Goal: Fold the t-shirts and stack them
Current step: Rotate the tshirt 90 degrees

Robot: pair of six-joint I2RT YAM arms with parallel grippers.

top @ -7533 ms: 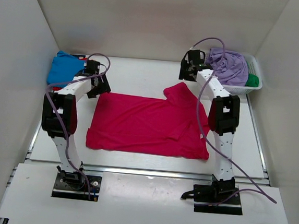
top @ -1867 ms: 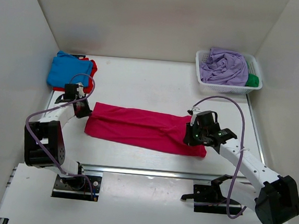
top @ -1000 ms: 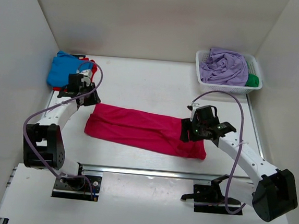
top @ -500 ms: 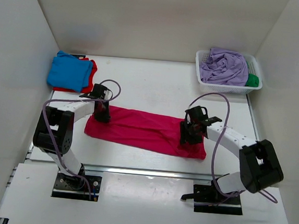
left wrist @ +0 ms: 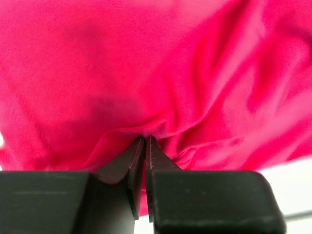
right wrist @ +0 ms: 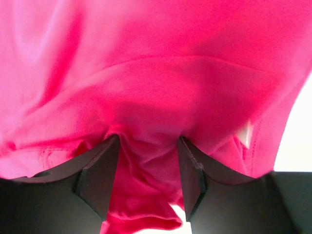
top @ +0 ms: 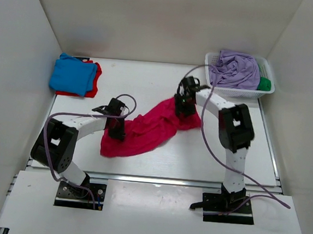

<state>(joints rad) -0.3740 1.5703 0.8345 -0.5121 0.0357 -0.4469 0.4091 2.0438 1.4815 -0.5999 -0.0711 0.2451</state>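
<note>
Where white walls (top: 154, 18) close in, pale table (top: 148, 86), bunched crimson-pink shirt (top: 150, 128).

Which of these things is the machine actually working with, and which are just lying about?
Part of the job: pink shirt.
Just lying about: blue shirt, red shirt, white basket, holding the lavender and green shirts.
</note>
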